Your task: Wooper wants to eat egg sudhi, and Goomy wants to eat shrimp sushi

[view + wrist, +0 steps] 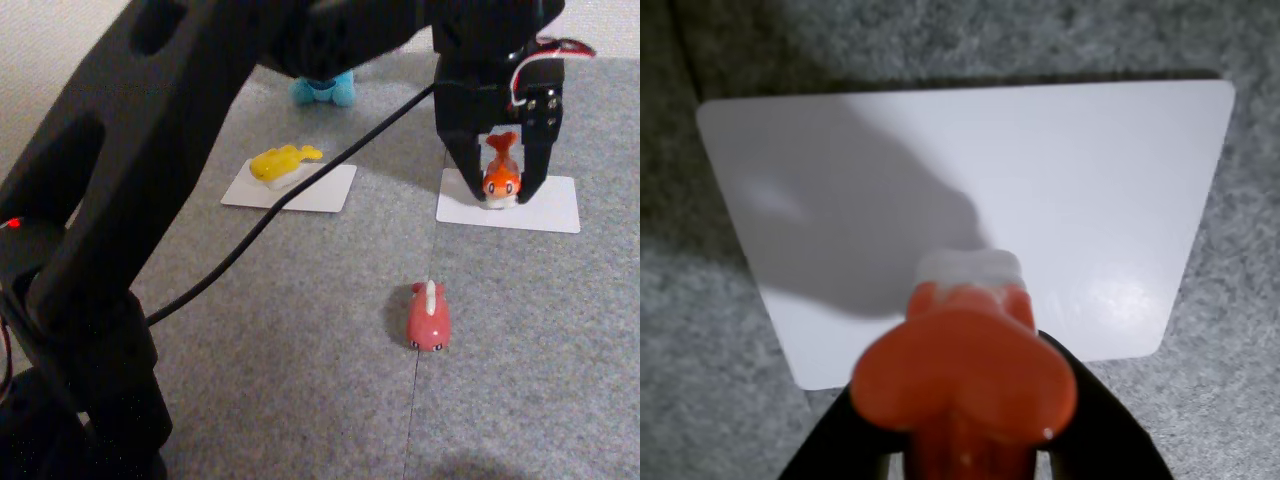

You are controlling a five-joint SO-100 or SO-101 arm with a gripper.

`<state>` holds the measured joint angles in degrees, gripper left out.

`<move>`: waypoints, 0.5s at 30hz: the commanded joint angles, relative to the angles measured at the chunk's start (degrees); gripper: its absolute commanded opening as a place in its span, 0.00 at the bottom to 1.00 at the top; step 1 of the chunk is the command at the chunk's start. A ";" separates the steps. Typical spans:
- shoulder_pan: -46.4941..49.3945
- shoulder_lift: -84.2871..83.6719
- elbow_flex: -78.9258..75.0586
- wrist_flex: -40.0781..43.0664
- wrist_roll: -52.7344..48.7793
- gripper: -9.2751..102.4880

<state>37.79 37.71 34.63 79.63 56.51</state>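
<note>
Three fish-shaped toys are counted: one yellow egg sudhi (282,163), one orange shrimp sushi (501,180), one pink toy (429,318). Two white cards (330,192) are seen, and one blue plush, Wooper (325,90).

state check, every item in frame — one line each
claw: shut on shrimp sushi, down at the right card
shrimp sushi: gripped, tail up, base at the right white card
egg sudhi: lying on the left white card, free
pink toy: lying on the grey mat, off both cards
Wooper: behind the left card, mostly hidden by the arm
</note>
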 commanded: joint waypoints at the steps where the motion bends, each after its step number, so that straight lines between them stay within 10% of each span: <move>1: -1.49 0.79 -3.96 0.88 0.88 0.09; 15: -2.20 0.79 -3.96 4.48 0.79 0.33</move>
<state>35.51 37.35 33.57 83.23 56.95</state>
